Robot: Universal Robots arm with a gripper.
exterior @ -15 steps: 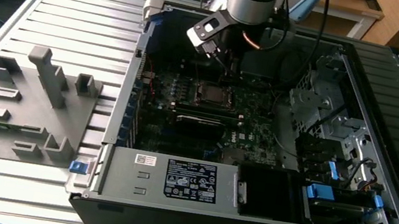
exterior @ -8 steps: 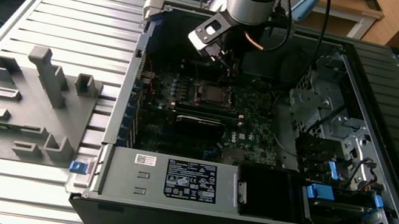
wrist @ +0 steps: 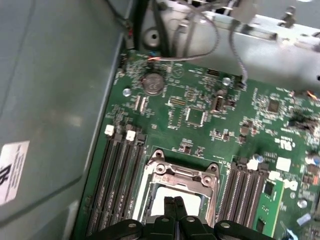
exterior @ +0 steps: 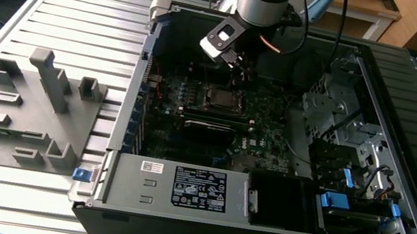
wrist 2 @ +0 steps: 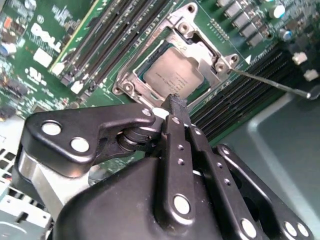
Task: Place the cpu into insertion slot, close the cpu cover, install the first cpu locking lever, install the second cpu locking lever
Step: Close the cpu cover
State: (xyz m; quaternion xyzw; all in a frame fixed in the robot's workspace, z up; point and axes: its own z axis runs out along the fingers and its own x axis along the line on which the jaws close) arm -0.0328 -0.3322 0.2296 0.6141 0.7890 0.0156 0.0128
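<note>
The cpu (wrist 2: 172,75) lies flat in the insertion slot (exterior: 221,98) on the green motherboard, its dull grey top showing. The silver cpu cover (wrist 2: 209,56) lies down around it as a frame; it appears again in the first wrist view (wrist: 182,175), with the cpu (wrist: 159,197) pale inside it. A thin silver locking lever (wrist 2: 272,84) sticks out sideways from the socket corner over the memory slots. My gripper (wrist 2: 176,102) is shut with nothing between its black fingers, its tip just above the socket's edge. It also shows in the first wrist view (wrist: 174,204) and the exterior view (exterior: 238,64).
Black memory slots (wrist: 117,180) flank the socket on both sides. The open case holds a metal box with a white label (exterior: 179,186) in front and a drive cage with blue tabs (exterior: 340,198) at the exterior view's right. A grey fixture plate (exterior: 20,116) lies outside the case.
</note>
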